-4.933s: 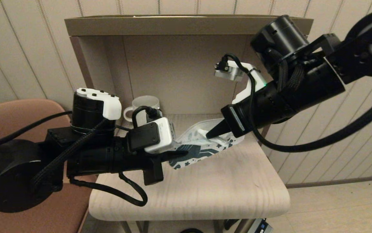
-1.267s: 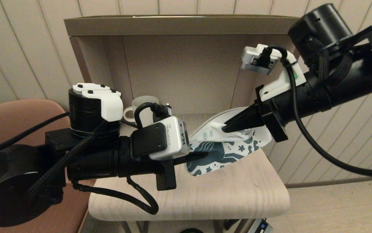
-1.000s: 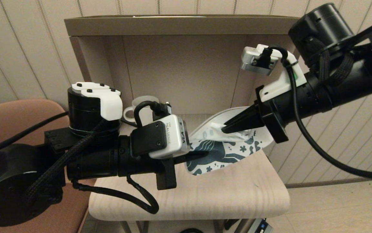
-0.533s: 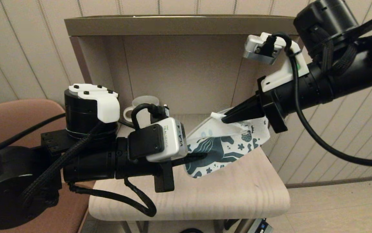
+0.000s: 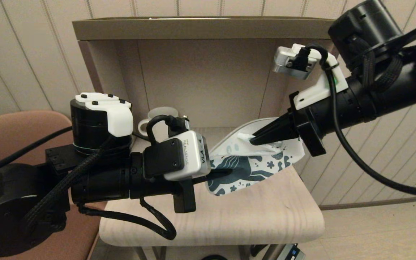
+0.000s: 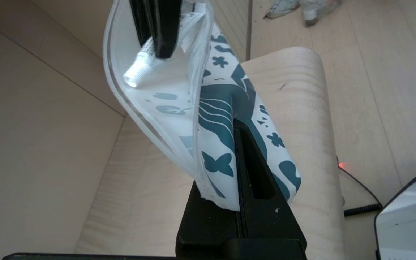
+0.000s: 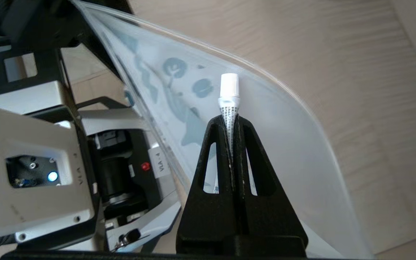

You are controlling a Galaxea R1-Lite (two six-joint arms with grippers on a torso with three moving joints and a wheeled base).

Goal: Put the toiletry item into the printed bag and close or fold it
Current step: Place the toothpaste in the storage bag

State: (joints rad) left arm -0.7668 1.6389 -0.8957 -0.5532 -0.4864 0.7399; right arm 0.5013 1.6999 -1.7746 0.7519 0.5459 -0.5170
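The printed bag (image 5: 247, 168), white with a teal horse and flowers, hangs above the shelf with its mouth gaping. My left gripper (image 5: 226, 172) is shut on its lower corner; in the left wrist view the left gripper (image 6: 235, 124) pinches the printed wall (image 6: 218, 119). My right gripper (image 5: 253, 140) is shut on the toiletry item (image 5: 244, 136), a small white capped tube. In the right wrist view the tube (image 7: 228, 94) pokes out past the right gripper (image 7: 230, 121), cap first, between the bag's walls (image 7: 294, 144). The left wrist view shows the tube (image 6: 137, 72) inside the mouth.
A white mug (image 5: 161, 117) stands at the back left of the pale wooden shelf (image 5: 229, 213), behind my left arm. The cubby's back and side walls and its top board (image 5: 200, 29) close in the space. A brown chair (image 5: 20, 133) is at the left.
The bag has been lifted off the shelf and its mouth has spread. In the last half second my right gripper dipped, bringing the tube from above the rim down into the mouth.
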